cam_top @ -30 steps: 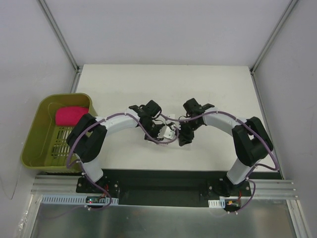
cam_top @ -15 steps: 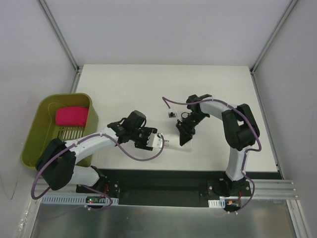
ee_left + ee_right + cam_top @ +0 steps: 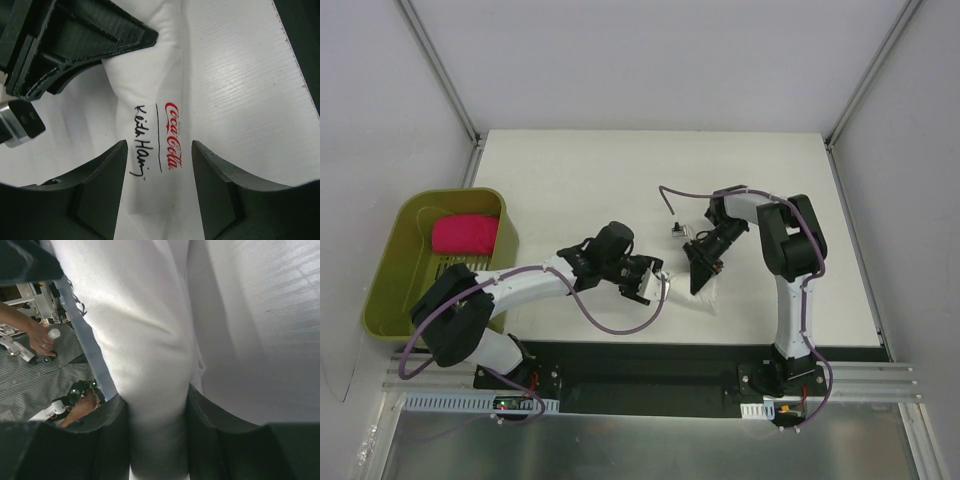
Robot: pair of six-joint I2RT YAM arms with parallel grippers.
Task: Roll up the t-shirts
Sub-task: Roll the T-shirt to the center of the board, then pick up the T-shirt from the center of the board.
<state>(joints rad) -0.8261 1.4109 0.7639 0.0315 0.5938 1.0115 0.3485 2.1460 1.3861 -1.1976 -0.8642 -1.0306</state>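
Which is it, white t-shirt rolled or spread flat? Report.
Rolled: the white t-shirt forms a narrow rounded tube, not a flat sheet.

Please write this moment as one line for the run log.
white t-shirt: rolled, on table | left pincer: open, astride it | right pincer: shut on it | pink bundle: in green basket

rolled shirt on table towards front, bundle in basket at table's left edge

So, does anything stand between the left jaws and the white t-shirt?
Nothing visible does. The left gripper has its open jaws astride the rolled white t-shirt; the right gripper grips its far end.
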